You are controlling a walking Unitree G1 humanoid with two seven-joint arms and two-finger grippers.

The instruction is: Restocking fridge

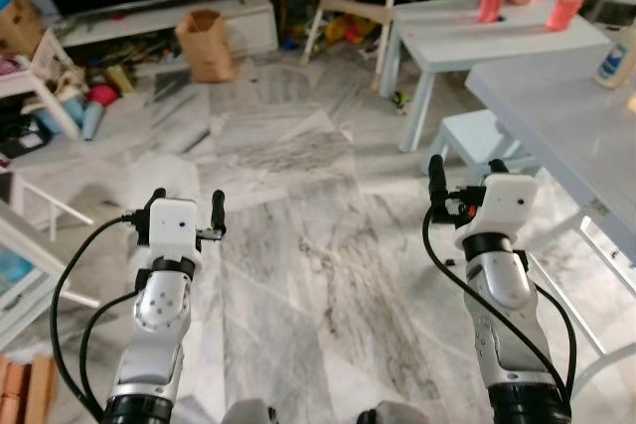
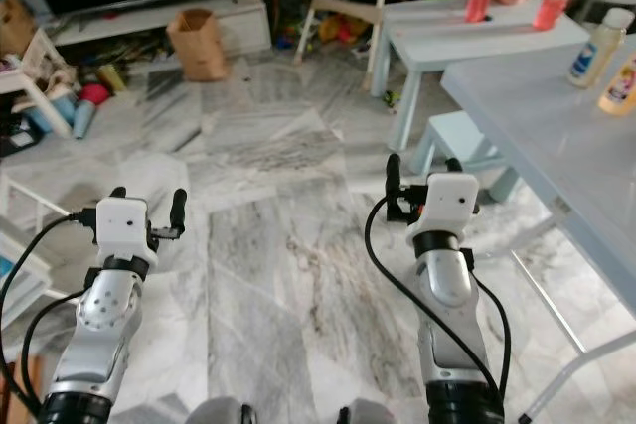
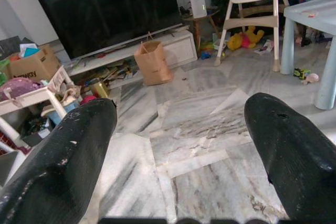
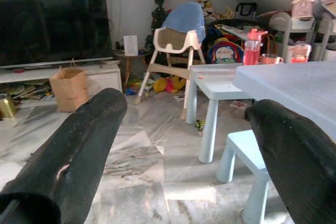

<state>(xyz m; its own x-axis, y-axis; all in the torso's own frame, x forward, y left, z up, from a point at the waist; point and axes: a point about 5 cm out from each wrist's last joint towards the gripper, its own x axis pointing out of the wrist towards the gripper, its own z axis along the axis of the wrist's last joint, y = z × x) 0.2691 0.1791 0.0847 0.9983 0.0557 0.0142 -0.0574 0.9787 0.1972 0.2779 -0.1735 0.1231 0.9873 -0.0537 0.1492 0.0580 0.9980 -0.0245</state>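
Marble floor (image 1: pixel 298 275) is stretching ahead; left claw (image 1: pixel 187 208) and right claw (image 1: pixel 465 178) are hanging released, empty. Walking on, the right arm risks clipping the bench (image 1: pixel 556 116).

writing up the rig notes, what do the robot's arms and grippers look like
Both arms are silver with dotted wrist joints and black elbow cuffs, trailing looped black cables. The left gripper and right gripper each have a white boxy housing and two rounded, scuffed black fingers.
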